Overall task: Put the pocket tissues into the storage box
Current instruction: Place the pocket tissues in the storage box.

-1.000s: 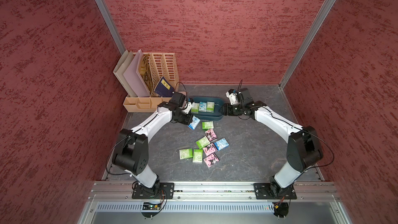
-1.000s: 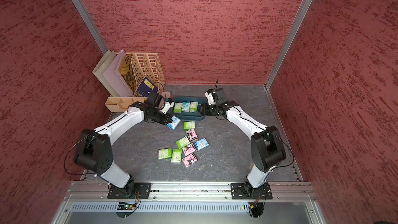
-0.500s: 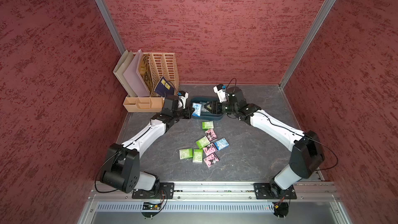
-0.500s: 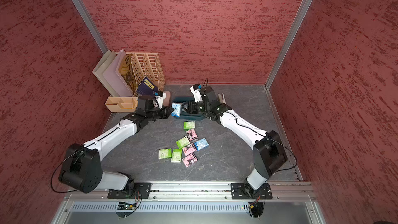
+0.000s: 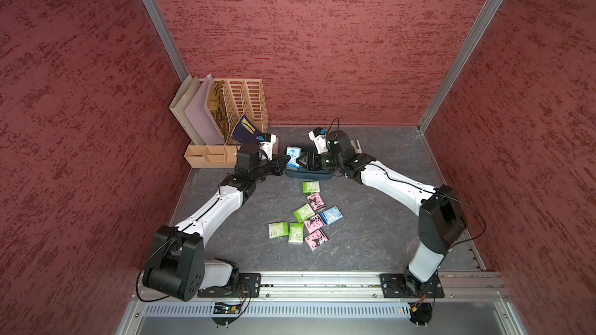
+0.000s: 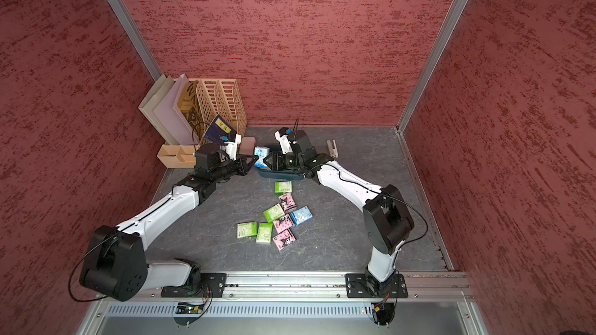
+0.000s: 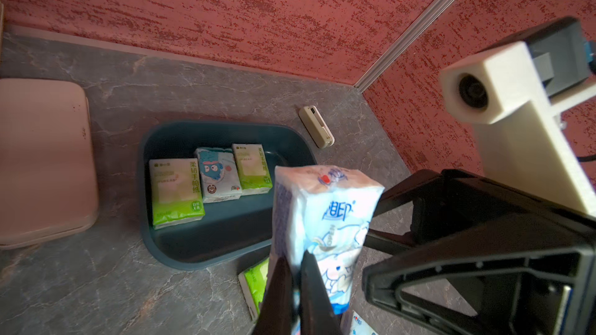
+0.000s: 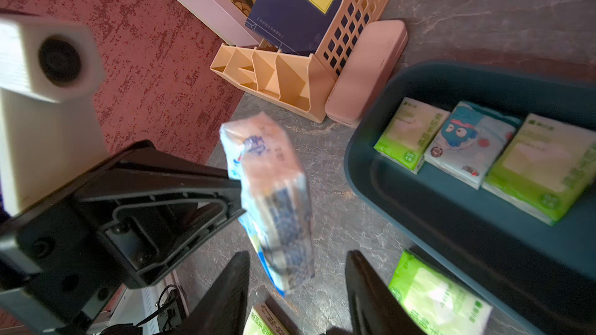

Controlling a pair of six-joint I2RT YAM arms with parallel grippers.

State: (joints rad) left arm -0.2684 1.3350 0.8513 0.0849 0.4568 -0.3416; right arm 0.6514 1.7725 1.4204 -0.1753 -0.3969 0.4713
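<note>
My left gripper [image 7: 295, 261] is shut on the edge of a light blue packet of pocket tissues [image 7: 325, 214], held upright in the air at the left end of the dark teal storage box [image 7: 180, 259]. My right gripper [image 8: 296, 254] faces it, open, with a finger on each side of the packet [image 8: 271, 194] and clear of it. In both top views the grippers [image 5: 288, 160] [image 5: 301, 161] meet over the box [image 5: 306, 175]. Three packets lie in the box: green [image 7: 175, 191], blue [image 7: 217, 175], green [image 7: 253, 169]. Several more packets [image 5: 303, 212] lie scattered on the table.
A beige slotted file organiser [image 5: 245, 104] with folders and a blue book [image 8: 293, 4] stands at the back left, a beige desk tidy [image 5: 209, 156] in front of it. A slim pink case [image 7: 42, 162] lies left of the box. A small beige stapler-like object [image 7: 317, 127] lies right of the box.
The left gripper has lifted the blue packet from beside the box's front up over its left end. The right gripper has swept left across the box to it, its jaws narrowing.
</note>
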